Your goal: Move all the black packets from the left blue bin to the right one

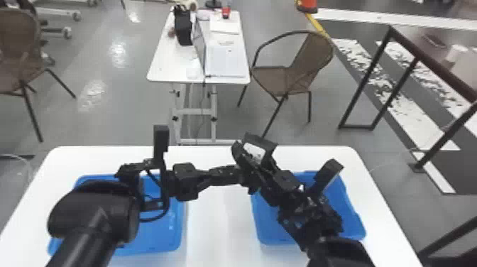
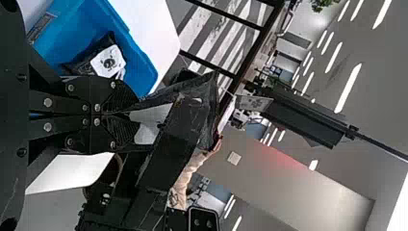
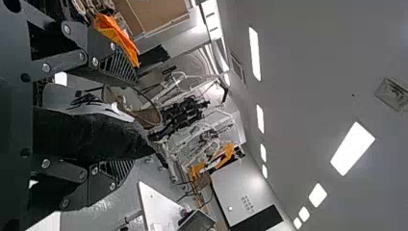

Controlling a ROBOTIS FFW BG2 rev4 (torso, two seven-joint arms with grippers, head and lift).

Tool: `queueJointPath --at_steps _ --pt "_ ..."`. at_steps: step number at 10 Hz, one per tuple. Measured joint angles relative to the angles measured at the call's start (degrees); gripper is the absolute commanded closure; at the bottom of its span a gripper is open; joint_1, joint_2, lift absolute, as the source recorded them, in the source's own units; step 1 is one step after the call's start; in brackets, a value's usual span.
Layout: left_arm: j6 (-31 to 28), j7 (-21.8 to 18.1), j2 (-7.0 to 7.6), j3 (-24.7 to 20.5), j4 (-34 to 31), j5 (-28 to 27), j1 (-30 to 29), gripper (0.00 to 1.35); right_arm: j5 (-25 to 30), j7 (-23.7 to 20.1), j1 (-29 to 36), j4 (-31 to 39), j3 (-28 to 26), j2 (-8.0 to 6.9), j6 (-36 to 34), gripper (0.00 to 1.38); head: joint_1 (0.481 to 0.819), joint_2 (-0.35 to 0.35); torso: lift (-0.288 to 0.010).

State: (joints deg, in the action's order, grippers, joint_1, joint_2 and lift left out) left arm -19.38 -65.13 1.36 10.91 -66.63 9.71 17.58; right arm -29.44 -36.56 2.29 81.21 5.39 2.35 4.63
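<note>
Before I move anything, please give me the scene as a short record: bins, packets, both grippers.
left_bin: blue, on the white table, partly behind the left arm
right_bin: blue, same table, at least one black packet inside
raised_packet: black with white label, above the table
left_gripper: fingers together, apparently pinching raised_packet
right_gripper: fingers apart, raised_packet between them; firmness of grip unclear

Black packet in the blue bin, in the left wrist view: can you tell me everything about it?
The black packet looks like a crinkly, slightly shiny bag, maybe plastic. It has a white label with rounded corners and a dark round picture. It lies inside the blue bin. Part of it may be hidden behind the left end effector, so I can't tell its whole shape or whether it's sealed.
</note>
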Motion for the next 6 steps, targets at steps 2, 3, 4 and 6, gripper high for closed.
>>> queueJointPath --at_steps 2,3,4,6 --pt "-0.17 0.00 0.12 -0.77 0.01 -0.19 -0.37 1.11 -1.12 -0.10 0.18 -0.25 -0.03 -0.04 0.26 1.22 0.695 -0.129 0.000" --pt "-0.43 0.00 0.12 -1.58 0.01 -0.35 -0.70 0.72 -1.62 -0.09 0.40 -0.28 -0.03 -0.08 0.30 1.22 0.695 -0.125 0.000" --pt "-1.53 0.09 0.13 -2.77 0.01 -0.64 -1.25 0.28 -2.12 -0.01 0.45 -0.47 -0.13 -0.14 0.47 1.22 0.695 -0.118 0.000" --pt "-3.13 0.39 0.24 -6.39 -0.45 -1.01 -3.19 0.11 -2.53 0.01 0.37 -1.24 -2.33 -0.15 0.64 1.21 0.695 -0.113 0.000"
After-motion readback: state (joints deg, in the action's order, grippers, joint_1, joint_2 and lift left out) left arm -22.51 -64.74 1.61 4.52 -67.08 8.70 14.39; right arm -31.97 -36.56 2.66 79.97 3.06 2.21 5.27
